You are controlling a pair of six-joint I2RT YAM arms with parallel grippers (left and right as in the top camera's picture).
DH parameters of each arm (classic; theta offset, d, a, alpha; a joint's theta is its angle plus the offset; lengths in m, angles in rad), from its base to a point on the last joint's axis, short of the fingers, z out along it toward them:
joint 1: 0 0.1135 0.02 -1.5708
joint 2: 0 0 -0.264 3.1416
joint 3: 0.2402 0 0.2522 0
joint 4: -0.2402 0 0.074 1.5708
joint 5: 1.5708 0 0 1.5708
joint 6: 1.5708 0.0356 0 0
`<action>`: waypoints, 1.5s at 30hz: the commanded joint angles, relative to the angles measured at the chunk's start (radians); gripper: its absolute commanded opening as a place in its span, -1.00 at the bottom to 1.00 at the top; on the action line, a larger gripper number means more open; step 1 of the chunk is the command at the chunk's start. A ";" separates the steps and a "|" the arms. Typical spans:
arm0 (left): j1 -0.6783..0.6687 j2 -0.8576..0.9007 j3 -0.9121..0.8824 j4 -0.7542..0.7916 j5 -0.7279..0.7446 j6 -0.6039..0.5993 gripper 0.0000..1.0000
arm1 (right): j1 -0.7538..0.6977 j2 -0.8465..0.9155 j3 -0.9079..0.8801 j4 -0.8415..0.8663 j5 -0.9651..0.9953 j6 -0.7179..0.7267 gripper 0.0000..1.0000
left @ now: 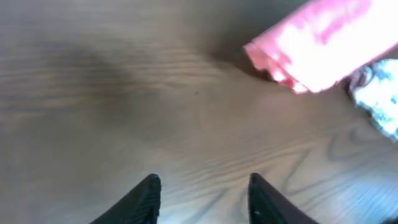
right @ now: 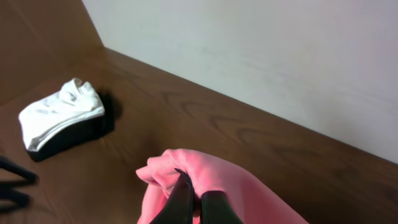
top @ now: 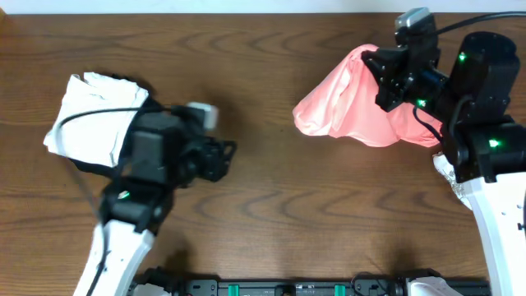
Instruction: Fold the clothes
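One of the clothes is a salmon-pink garment, bunched and lifted at the table's far right. My right gripper is shut on a fold of it. In the right wrist view the black fingers pinch the pink fabric, which wraps over and round them. My left gripper hangs over bare wood left of centre, well apart from the garment. In the left wrist view its fingers stand apart with nothing between them, and the pink garment shows at the upper right.
A folded white garment lies at the far left, partly under the left arm; the right wrist view shows it on a dark base. A white cloth with grey print lies by the right arm's base. A pale wall backs the table.
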State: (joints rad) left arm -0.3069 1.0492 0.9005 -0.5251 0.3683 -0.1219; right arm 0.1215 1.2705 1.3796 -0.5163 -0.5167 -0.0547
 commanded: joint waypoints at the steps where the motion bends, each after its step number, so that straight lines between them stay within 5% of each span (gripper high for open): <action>1: -0.134 0.069 0.020 0.042 -0.208 0.010 -0.19 | 0.013 0.009 0.023 0.003 -0.011 0.021 -0.98; 8: -0.373 0.222 0.020 0.165 -0.566 0.065 -0.32 | 0.013 0.018 0.023 0.003 -0.016 0.156 -0.98; 16: -0.476 0.361 0.020 0.291 -0.694 0.107 -0.30 | 0.013 0.026 0.023 0.001 -0.075 0.175 -0.97; 18: -0.486 0.378 0.020 0.318 -0.741 0.135 -0.03 | 0.013 0.026 0.023 -0.001 -0.075 0.174 -0.98; 23: -0.515 0.373 0.020 0.410 -0.866 0.194 -0.11 | 0.013 0.031 0.023 -0.004 -0.075 0.174 -0.98; 26: -0.545 0.366 0.020 0.464 -0.885 0.217 -0.13 | 0.013 0.039 0.023 -0.004 -0.075 0.174 -0.98; 32: -0.636 0.367 0.020 0.435 -0.887 0.478 0.00 | 0.007 0.060 0.023 -0.003 -0.073 0.174 -0.98; 45: -0.719 0.391 0.019 0.419 -0.961 0.514 0.05 | -0.005 0.063 0.027 0.011 -0.106 0.294 -0.98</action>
State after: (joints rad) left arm -1.0248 1.4292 0.9009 -0.1047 -0.5606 0.3683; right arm 0.1211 1.3312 1.3796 -0.5117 -0.5793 0.1757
